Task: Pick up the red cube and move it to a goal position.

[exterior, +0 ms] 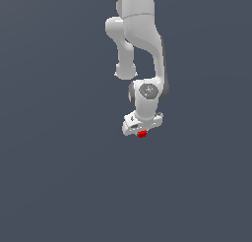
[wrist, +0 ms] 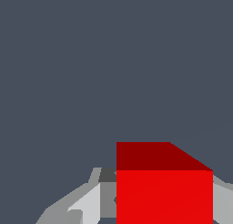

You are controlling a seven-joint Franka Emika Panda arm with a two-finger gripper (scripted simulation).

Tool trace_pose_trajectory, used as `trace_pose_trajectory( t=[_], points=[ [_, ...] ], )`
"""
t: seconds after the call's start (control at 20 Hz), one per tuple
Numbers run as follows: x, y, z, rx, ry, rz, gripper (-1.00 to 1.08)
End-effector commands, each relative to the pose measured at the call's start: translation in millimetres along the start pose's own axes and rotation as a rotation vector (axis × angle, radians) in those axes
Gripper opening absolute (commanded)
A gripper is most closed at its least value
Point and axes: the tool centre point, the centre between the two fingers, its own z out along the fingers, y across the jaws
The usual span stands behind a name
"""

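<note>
In the exterior view you see the white arm reaching down from the top, its tool (exterior: 141,130) pointed at the flat grey desk (exterior: 59,187). The red cube (exterior: 142,134) peeks out right under the tool's tip, tiny against the hand. Whether it rests on the desk or hangs just above it, you cannot tell from here; no goal marker shows.

In the wrist view the red cube (wrist: 164,196) fills the space between the fingers (wrist: 86,205), with grey finger surfaces hugging its two opposite sides. So read the tool as pinching the cube across flat, parallel faces.

Judge the cube as light, rigid and smooth-sided: it should not crush, but it could slip or twist if held near an edge. Keep the pads centred on the faces.
</note>
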Motion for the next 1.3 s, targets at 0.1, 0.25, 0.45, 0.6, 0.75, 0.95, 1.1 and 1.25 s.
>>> trace_pose_trajectory(
  t=[0.1,0.25,0.45,0.6,0.75,0.95,1.1,1.25],
  points=[
    [0,0,0,0.000,0.000,0.000,-1.00],
    [-2,0,-3,0.000,0.000,0.000,-1.00],
    [-7,0,-13,0.000,0.000,0.000,-1.00],
    [-12,0,-25,-0.001,0.000,0.000,-1.00],
    [-20,0,-41,-0.001,0.000,0.000,-1.00],
    [-31,1,-65,-0.001,0.000,-0.001,-1.00],
    [-37,1,-78,-0.001,0.000,-0.001,-1.00],
    [-41,1,-88,-0.001,0.000,-0.001,-1.00]
  ],
)
